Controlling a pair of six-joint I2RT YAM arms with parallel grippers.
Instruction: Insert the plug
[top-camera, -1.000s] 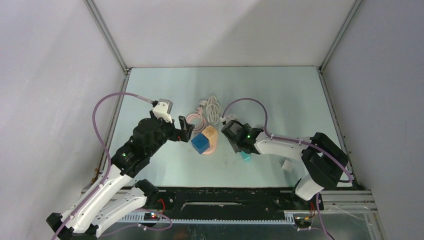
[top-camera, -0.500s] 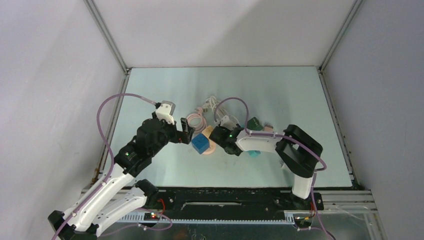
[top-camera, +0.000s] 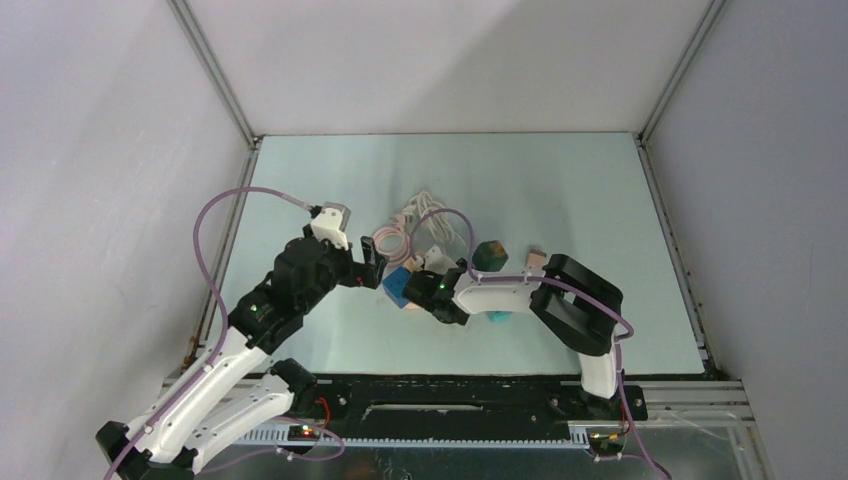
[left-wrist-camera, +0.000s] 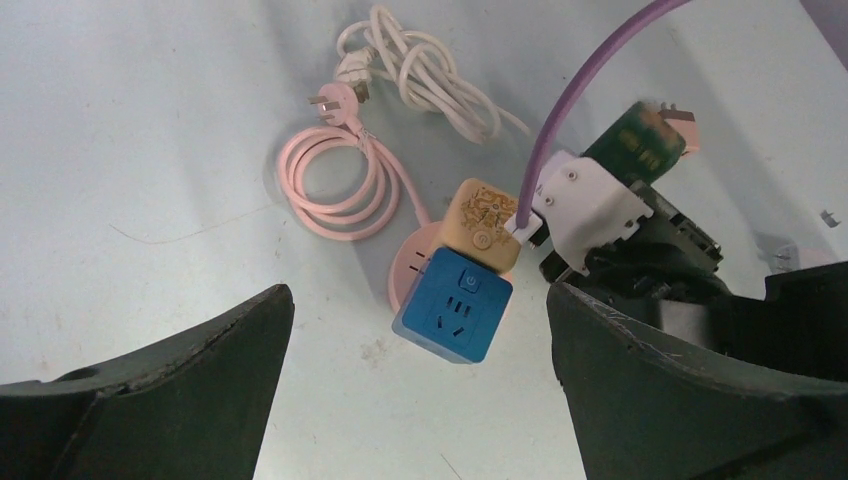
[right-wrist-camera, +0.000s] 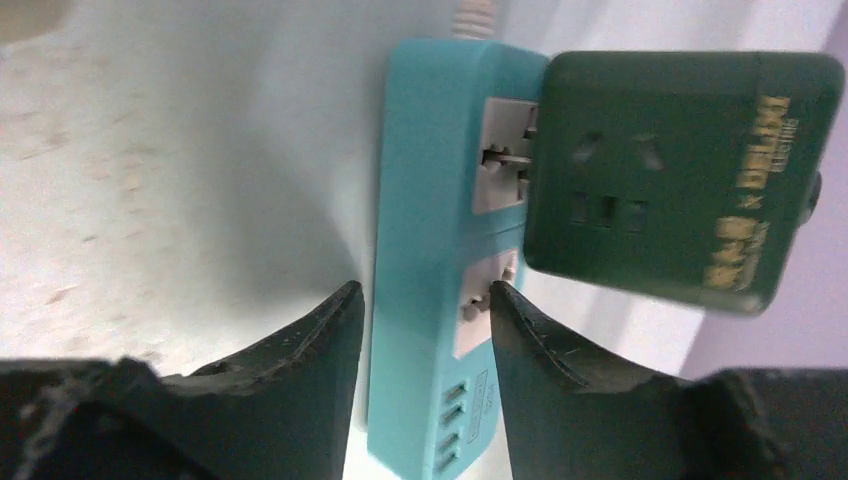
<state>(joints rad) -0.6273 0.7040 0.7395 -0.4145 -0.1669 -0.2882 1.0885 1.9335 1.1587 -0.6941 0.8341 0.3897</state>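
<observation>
While left jaws gape wide, right jaws straddle half-hidden teal strip (right-wrist-camera: 422, 250), grip unclear.

teal strip (top-camera: 497, 317) largely hidden, under right arm (top-camera: 505, 291)

Desk (left-wrist-camera: 150, 130) under me is a matt pale sheet, a bit scuffed and speckled with grime. The teal power strip (right-wrist-camera: 420, 180) is smooth moulded plastic with a soft sheen. The dark green adapter (right-wrist-camera: 680, 170) looks like satin plastic with gold print on it. Blue socket cube (left-wrist-camera: 455, 315) is the glossiest thing here, hard shiny plastic. Pink cable (left-wrist-camera: 340, 185) and white cable (left-wrist-camera: 430, 70) both look like smooth rubbery sheathing. My right hand (right-wrist-camera: 422, 300) has black fingers (right-wrist-camera: 290, 380) with a rough, grainy matt finish.
</observation>
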